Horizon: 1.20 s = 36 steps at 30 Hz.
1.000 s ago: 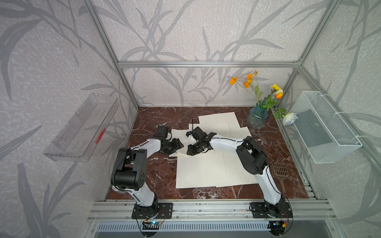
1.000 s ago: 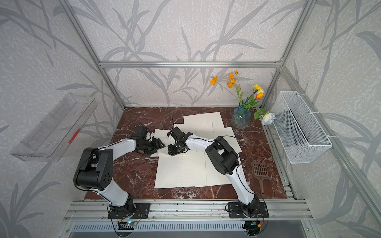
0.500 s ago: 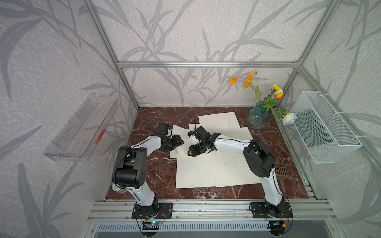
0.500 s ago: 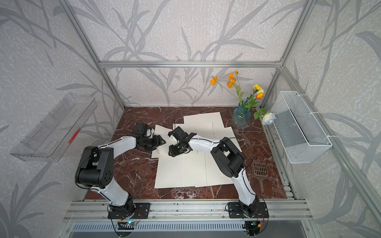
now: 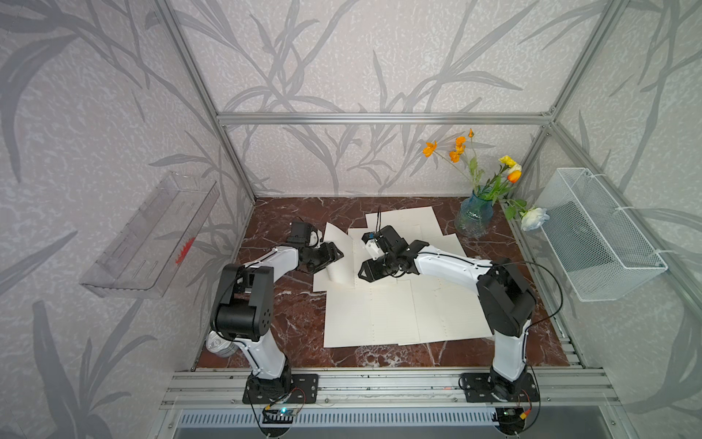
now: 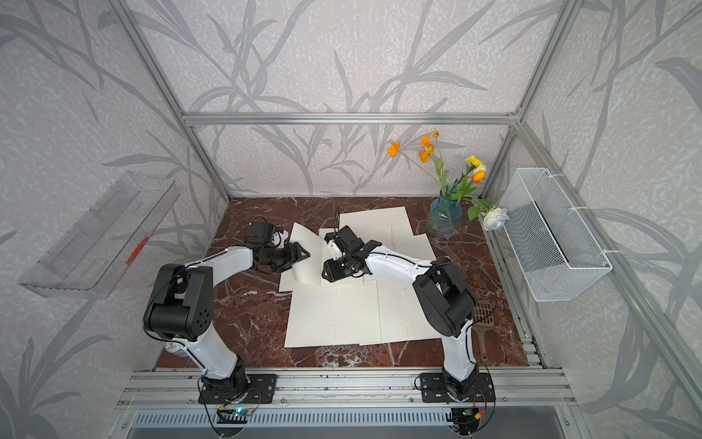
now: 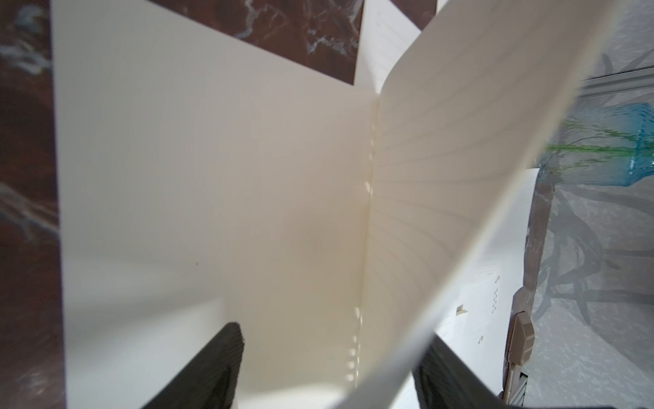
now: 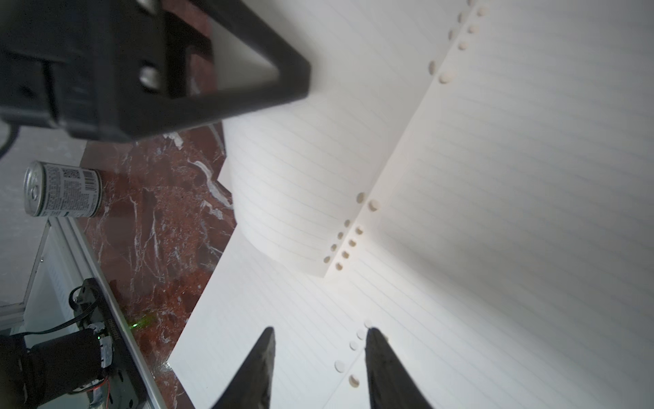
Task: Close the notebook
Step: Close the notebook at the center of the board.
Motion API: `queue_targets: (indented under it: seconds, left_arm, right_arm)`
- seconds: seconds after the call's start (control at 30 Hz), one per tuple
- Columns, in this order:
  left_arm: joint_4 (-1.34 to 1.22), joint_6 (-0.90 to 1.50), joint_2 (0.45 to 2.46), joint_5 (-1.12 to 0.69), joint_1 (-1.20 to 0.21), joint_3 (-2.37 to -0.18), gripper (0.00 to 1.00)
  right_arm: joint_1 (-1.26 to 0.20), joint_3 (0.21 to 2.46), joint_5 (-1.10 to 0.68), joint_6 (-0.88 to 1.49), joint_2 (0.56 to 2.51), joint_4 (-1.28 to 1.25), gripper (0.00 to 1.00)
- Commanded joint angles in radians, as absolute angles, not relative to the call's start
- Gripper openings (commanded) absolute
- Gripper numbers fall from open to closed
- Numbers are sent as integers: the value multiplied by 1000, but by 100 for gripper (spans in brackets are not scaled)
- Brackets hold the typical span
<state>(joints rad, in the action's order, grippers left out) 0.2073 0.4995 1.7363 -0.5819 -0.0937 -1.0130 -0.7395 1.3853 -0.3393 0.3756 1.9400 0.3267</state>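
Observation:
The notebook [image 5: 380,315] lies open on the marble table, its cream lined pages spread wide in both top views. One left-hand page [image 5: 336,247] [image 6: 304,243] stands curled up off the rest. My left gripper [image 5: 334,255] [image 6: 304,258] is at that page's outer edge. In the left wrist view the lifted page [image 7: 442,177] passes between the wide-apart fingers of the open left gripper [image 7: 332,340]. My right gripper [image 5: 362,271] [image 6: 326,271] hovers low over the punched holes near the spine [image 8: 357,244]. The right gripper [image 8: 319,333] is open with nothing between its fingers.
A blue glass vase of flowers [image 5: 473,218] stands at the back right. A wire basket [image 5: 600,235] hangs on the right wall and a clear tray [image 5: 152,235] on the left wall. A can [image 8: 62,189] lies near the left arm's base. A brown slotted scoop [image 6: 484,315] lies at the right.
The right gripper's fingers have spread apart and the right arm's elbow has swung to the right. The left-hand page now stands higher, with the left gripper slightly farther back.

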Motion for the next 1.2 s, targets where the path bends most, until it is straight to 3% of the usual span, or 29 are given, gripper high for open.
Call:
queue_targets:
  seconds: [0.0,1.17]
  left_arm:
    - [171,502,1725,-644,-107,-1042,76]
    - [-24,552,1730,-877,-313,-1094,81]
  right_arm:
    - [-716,1365,-305,390,1884,343,44]
    - [-569,1230,-226,404,1672,366,51]
